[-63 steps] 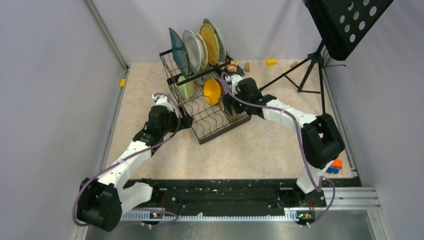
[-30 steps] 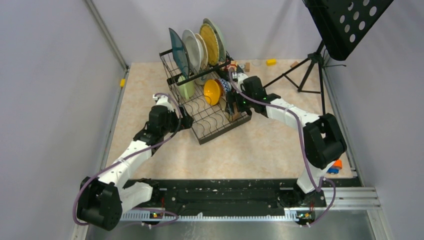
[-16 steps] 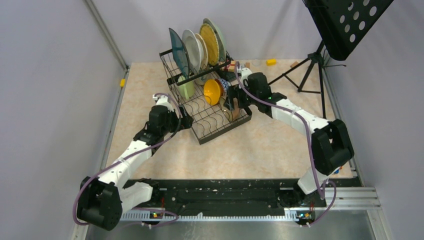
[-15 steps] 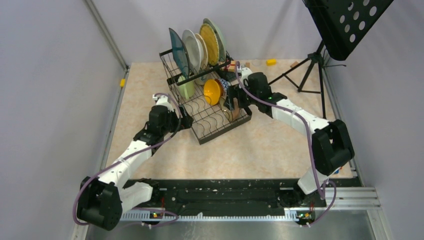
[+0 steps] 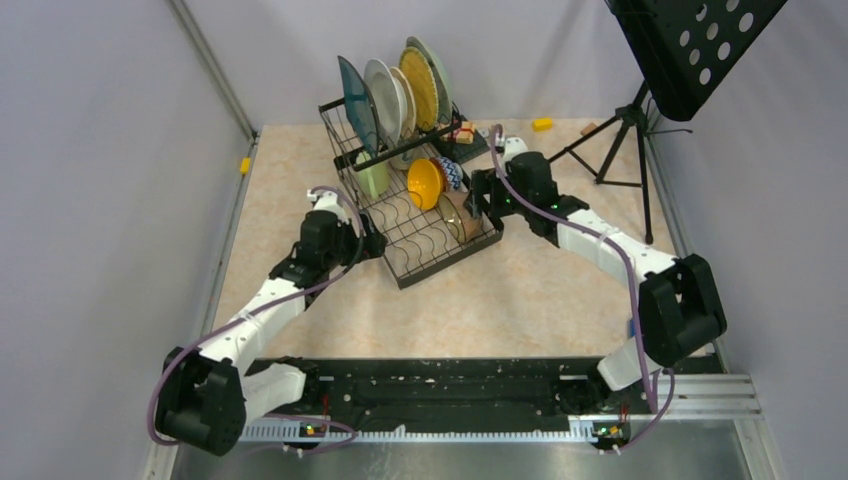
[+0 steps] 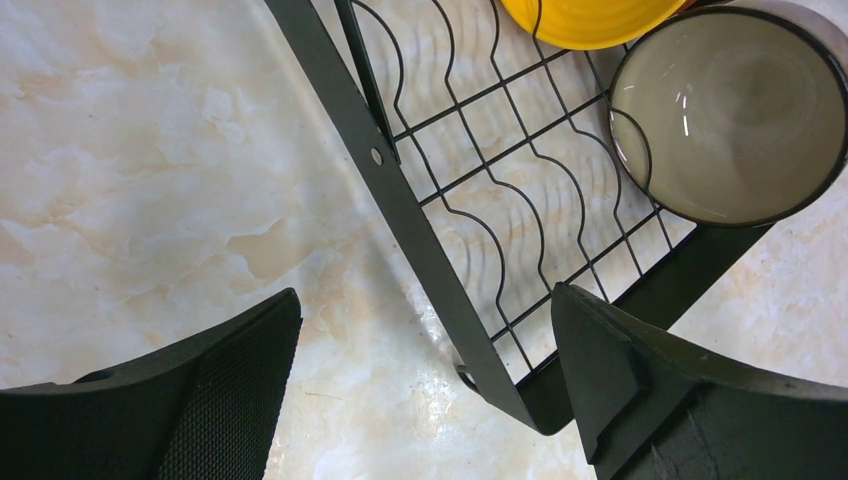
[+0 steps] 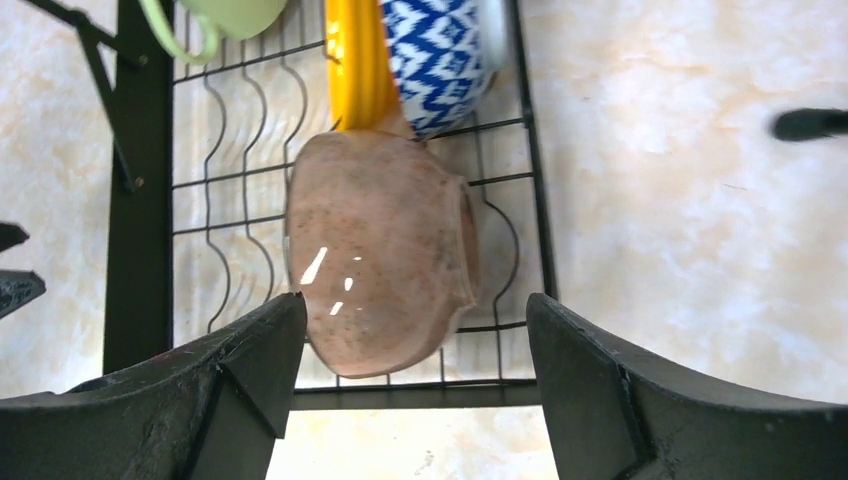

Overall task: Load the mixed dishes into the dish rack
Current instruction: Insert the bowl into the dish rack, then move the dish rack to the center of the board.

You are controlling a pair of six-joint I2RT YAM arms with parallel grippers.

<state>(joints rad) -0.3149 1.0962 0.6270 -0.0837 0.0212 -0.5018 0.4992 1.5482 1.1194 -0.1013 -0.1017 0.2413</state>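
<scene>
The right gripper [image 7: 410, 300] is wide and empty. Just ahead of it a brown mug [image 7: 380, 265] lies on its side in the rack [image 7: 135, 200] tray, and beyond that are a yellow bowl [image 7: 352, 70] and a blue bowl [image 7: 435, 55]. The left gripper [image 6: 425, 295] (also wide, empty) hovers over the rack's corner, with the plates [image 5: 400, 85] upright farther off.

Robot lab test cell, not a home: left arm [image 5: 262, 298] & right arm [image 5: 600, 245] w/ purple cables bolted to an aluminium rail [image 5: 722, 392] at the table [image 5: 530, 295] edge, plain grey partition walls [image 5: 100, 200] all round, tripod music stand [image 5: 690, 40] at back; dish rack [image 5: 425, 255] is the main kitchen prop.
</scene>
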